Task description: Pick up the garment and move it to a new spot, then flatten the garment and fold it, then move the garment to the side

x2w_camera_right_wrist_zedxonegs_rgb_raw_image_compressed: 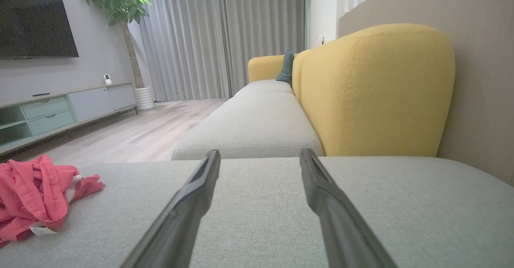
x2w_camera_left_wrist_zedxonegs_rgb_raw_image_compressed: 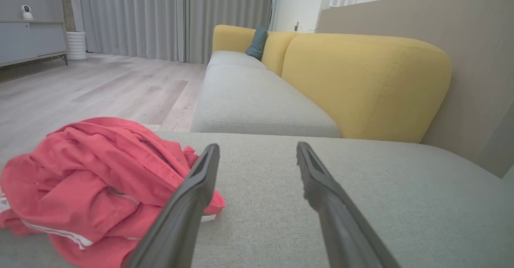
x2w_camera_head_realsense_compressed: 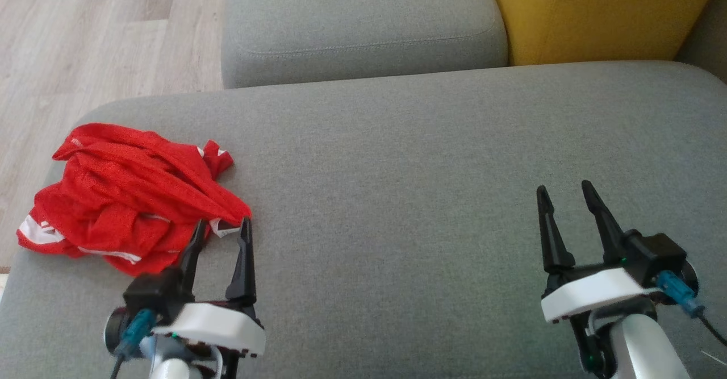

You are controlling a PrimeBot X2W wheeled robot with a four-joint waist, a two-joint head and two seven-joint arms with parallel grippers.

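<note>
Two pincers sit closest, each with two long dark fingers, and both are wide open with nothing in them. The left pincer (x2w_camera_head_realsense_compressed: 222, 221) is just beside one red garment (x2w_camera_head_realsense_compressed: 130, 197), which lies crumpled in a heap at the left end of a big grey sofa seat (x2w_camera_head_realsense_compressed: 426, 157). The right pincer (x2w_camera_head_realsense_compressed: 563, 186) hangs over bare seat, well apart from the garment. Behind are one more grey seat (x2w_camera_head_realsense_compressed: 363, 21), one yellow cushion (x2w_camera_head_realsense_compressed: 596, 9) and a wood floor (x2w_camera_head_realsense_compressed: 85, 26).
</note>
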